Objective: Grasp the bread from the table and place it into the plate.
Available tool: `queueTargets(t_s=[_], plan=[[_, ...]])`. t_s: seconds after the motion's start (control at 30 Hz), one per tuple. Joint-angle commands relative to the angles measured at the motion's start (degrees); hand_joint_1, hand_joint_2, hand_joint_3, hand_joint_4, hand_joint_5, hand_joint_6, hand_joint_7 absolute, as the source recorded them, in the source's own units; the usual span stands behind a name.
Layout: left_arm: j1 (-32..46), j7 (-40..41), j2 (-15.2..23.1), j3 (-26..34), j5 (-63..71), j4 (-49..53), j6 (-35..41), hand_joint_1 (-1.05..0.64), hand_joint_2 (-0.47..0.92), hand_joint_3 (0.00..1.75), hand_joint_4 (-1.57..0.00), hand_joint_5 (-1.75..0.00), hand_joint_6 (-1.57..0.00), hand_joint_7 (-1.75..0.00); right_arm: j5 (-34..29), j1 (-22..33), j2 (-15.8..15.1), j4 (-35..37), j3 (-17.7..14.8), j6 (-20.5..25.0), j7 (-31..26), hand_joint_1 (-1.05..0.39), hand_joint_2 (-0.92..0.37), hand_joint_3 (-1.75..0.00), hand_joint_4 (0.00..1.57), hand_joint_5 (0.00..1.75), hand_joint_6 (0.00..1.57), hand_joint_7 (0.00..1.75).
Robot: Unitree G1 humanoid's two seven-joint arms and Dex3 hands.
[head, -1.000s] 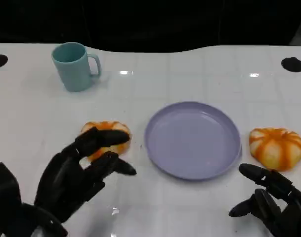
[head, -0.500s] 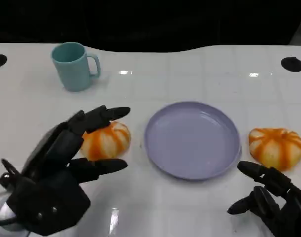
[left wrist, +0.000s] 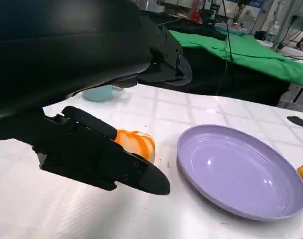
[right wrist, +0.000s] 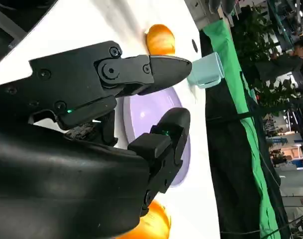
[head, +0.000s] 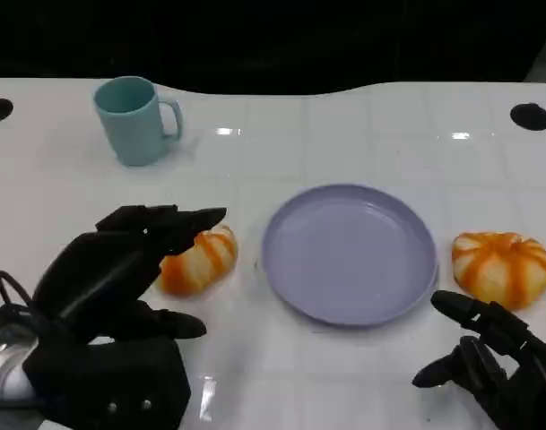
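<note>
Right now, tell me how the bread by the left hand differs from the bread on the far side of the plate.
The left bread sits under the left hand, partly hidden by its fingers; the right bread lies fully exposed, just ahead of the right hand. The left bread looks smaller and tilted; the right bread sits flat and rounder. Both are orange with pale stripes, resting on the table beside the plate.

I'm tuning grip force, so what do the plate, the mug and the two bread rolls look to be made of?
Plate: probably plastic, lavender, smooth, with soft highlights in the left wrist view. Mug: teal, matte, plastic or glazed ceramic; cannot tell which. Bread roll by the left hand and bread roll right of the plate: glossy orange with pale stripes, likely moulded foam or plastic imitations, though the look leaves it open.
</note>
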Motion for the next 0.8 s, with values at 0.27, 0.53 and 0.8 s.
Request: queueTargets(t_s=[0.27, 0.53, 0.8], plan=[[-6.4, -0.37, 2.1, -5.34, 7.67, 4.27, 4.89, -0.44, 0.75, 0.0, 0.0, -0.28, -0.21, -0.02, -0.06, 1.0, -0.57, -1.56, 0.55, 0.36, -0.41, -0.76, -0.92, -0.3, 0.68, 1.18, 0.82, 0.56], [-12.89, 2.19, 0.92, -9.4, 11.84, 14.06, 6.77, -0.36, 0.77, 0.0, -0.01, -0.2, -0.17, -0.01, -0.88, 0.84, -0.43, 0.29, 0.67, -1.98, -0.25, -0.76, -0.92, -0.31, 0.68, 1.2, 0.83, 0.58], [-19.36, 4.81, -1.44, -13.13, 14.6, 24.7, 10.04, -0.36, 0.78, 0.0, -0.02, -0.22, -0.17, -0.01, -0.02, 0.81, -0.67, 0.71, 0.26, -1.84, 0.61, -0.76, -0.92, -0.3, 0.68, 1.2, 0.82, 0.58]])
